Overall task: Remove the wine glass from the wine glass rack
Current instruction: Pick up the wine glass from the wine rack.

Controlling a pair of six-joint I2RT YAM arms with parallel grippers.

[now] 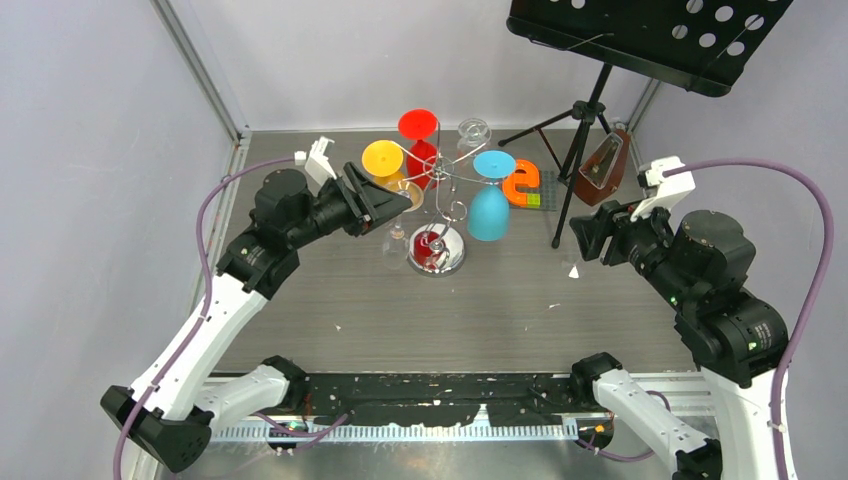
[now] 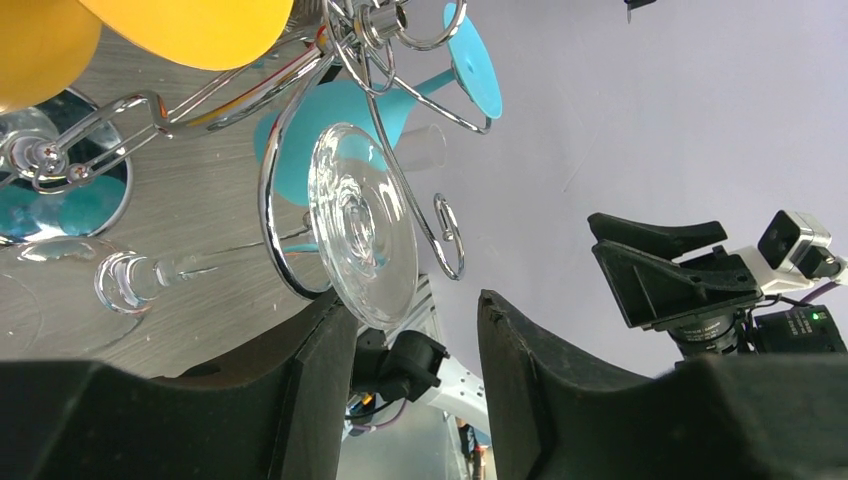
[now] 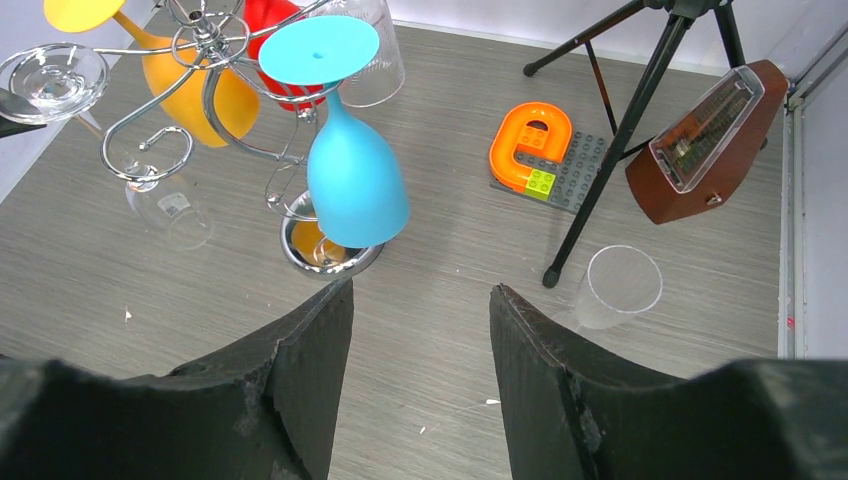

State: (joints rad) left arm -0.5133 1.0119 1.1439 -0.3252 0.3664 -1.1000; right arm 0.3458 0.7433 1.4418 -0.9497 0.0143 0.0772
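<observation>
If you only go by the overhead view, the left gripper just looks parked against the rack at about 8 o'clock from its post, and you can't really make out the gap between its fingers. Its own wrist camera sorts that out. The jaws stand apart with nothing clamped between them, and the foot of the clear wine glass sits right at the tip of one finger, overlapping it, though I can't tell if they actually touch. That glass hangs upside down from one of the rack's curled arms, bowl down near the mirrored base. The right wrist camera catches it from the far side, plus the blue glass up front, the yellow glass and red glass behind. It also shows a loose clear cup on the table by the music stand leg, which is barely visible from above. The right gripper is well away at 3 o'clock from the rack, jaws apart, holding nothing. The metronome and orange letter sit around 2 o'clock.
</observation>
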